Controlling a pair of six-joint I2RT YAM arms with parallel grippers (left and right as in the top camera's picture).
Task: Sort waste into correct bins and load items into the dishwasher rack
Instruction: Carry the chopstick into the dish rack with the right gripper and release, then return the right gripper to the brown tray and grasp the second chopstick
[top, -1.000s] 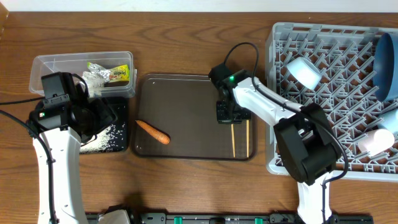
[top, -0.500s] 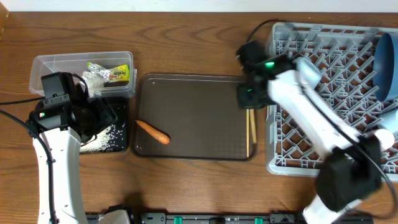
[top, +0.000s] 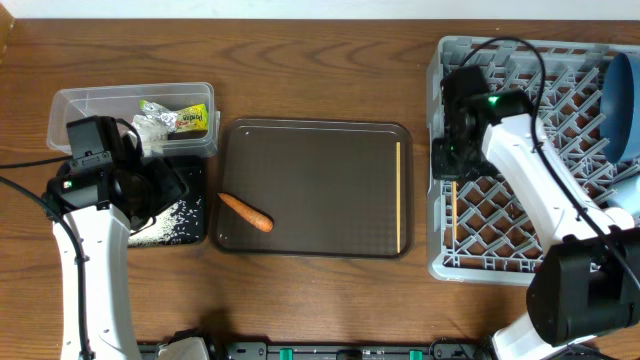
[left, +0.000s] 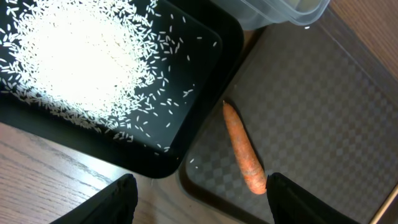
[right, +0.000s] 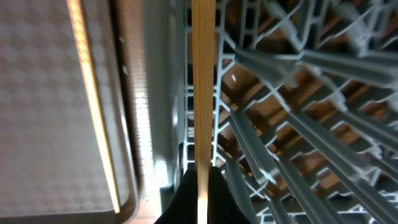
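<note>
From overhead, the right claw hangs over the left border of the dishwasher rack. A chopstick runs from it toward the rack's near side, but its grip cannot be read from here. The second chopstick lies along the right edge of the brown serving tray on the desk. The carrot piece lies at that tray's left side. The clear tub holds the wrapper and crumpled paper, and the black tray beside it holds rice. The blue dish stands in the rack's far right corner. I judge the job mostly done: the carrot and both chopsticks remain.

In the left wrist view, the left claw has its fingers wide apart with nothing between them. It hovers over the black tray's corner and the carrot, which lies on the brown tray just beside the black rim. That rim may hamper a pick there.

In the right wrist view, the right claw is clamped on the chopstick, which lies along the rack's left wall. Upright pegs crowd its right side and the lattice floor is open, so it could snag or slip through.
</note>
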